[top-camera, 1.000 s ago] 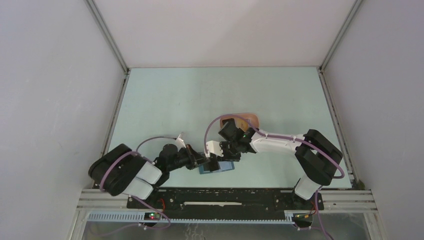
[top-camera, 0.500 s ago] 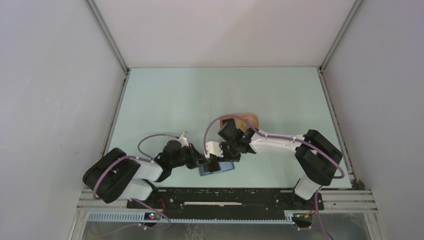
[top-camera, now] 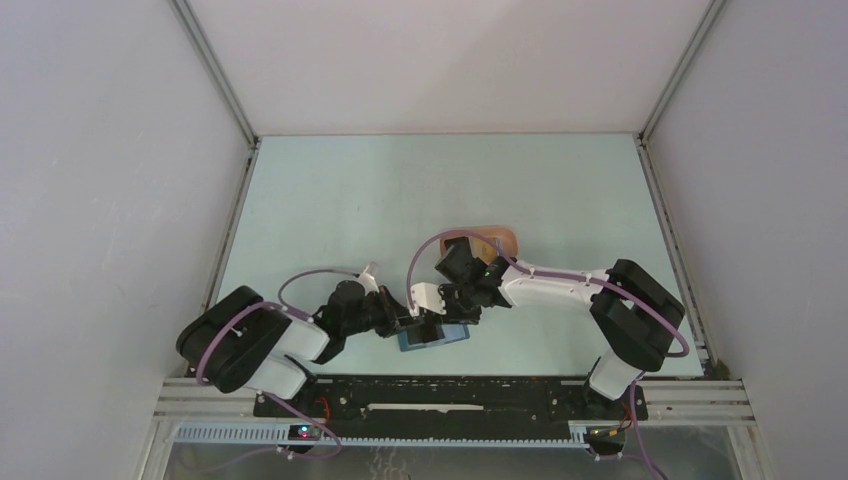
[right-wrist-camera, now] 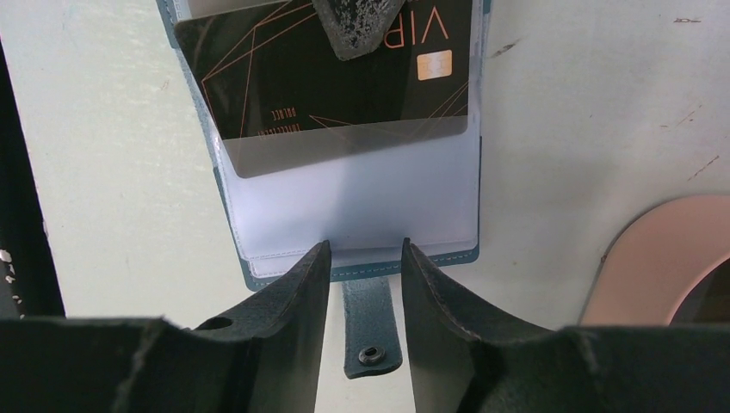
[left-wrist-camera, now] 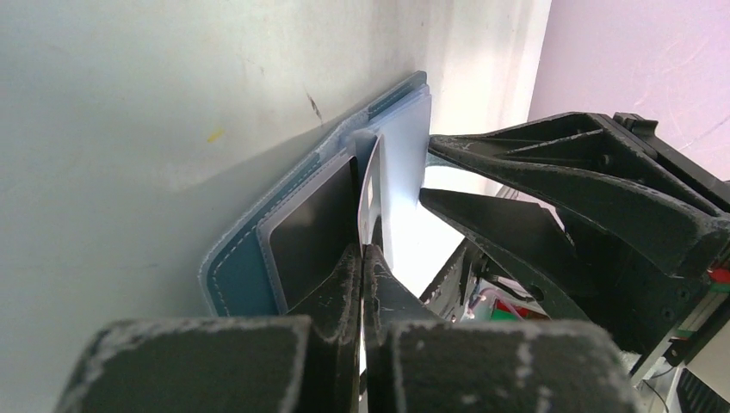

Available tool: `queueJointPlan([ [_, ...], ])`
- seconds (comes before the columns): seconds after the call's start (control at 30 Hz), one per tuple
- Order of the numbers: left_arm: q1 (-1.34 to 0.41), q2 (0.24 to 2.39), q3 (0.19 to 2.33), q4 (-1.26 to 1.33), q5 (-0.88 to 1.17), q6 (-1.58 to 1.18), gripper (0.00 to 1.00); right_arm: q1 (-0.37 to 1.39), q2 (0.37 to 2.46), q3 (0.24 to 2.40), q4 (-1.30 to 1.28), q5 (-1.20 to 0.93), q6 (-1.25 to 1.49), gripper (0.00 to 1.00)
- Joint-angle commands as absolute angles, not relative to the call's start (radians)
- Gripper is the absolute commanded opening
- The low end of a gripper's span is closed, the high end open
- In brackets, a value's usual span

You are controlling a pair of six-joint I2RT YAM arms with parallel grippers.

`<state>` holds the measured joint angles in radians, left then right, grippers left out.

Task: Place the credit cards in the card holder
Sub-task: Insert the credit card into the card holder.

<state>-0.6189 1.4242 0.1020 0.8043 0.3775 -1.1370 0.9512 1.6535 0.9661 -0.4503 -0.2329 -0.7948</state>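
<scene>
Card holder (right-wrist-camera: pixel 448 256): is lying open and flat on the table (right-wrist-camera: pixel 112 172), close to my bases and between my two pincers. Its snap tab (right-wrist-camera: pixel 370 335) is pointing toward my right wrist.
Black card (right-wrist-camera: pixel 284 77): is sitting part-way into the clear pocket (right-wrist-camera: pixel 361 198). Its lower edge is lying under the film and the rest is sticking out.
Left pincer (left-wrist-camera: pixel 362 258): I am holding it fully closed, with the tips bearing on the card's exposed face, I judge to slide it deeper. A thin pale edge is rising beside the tips, and I cannot tell whether it is nipped.
Right pincer (right-wrist-camera: pixel 366 249): I am holding it roughly half open and gripping nothing. Its fingers are straddling the tab and seemingly meeting the holder's stitched edge. I judge they are acting as a stop against the push.
Tray (right-wrist-camera: pixel 663 258): salmon-pink, is lying near the holder and apart from it. Its contents are partly showing: a dark card and a yellow-orange one.
Count: I am seeing one holder, one black card, one tab, one tray and two pincers. Two other cards are showing in the tray.
</scene>
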Motion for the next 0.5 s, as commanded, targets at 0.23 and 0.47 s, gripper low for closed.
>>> queueJointPlan([
  [0.23, -0.633, 1.565, 0.114, 0.942, 0.371, -1.169, 0.00, 0.969, 1.603, 1.003, -0.472, -0.302, -0.738, 0.46],
  [0.47, -0.633, 1.592, 0.125, 0.943, 0.374, -1.162, 0.03, 0.995, 1.542, 1.003, -0.454, -0.434, -0.768, 0.37],
])
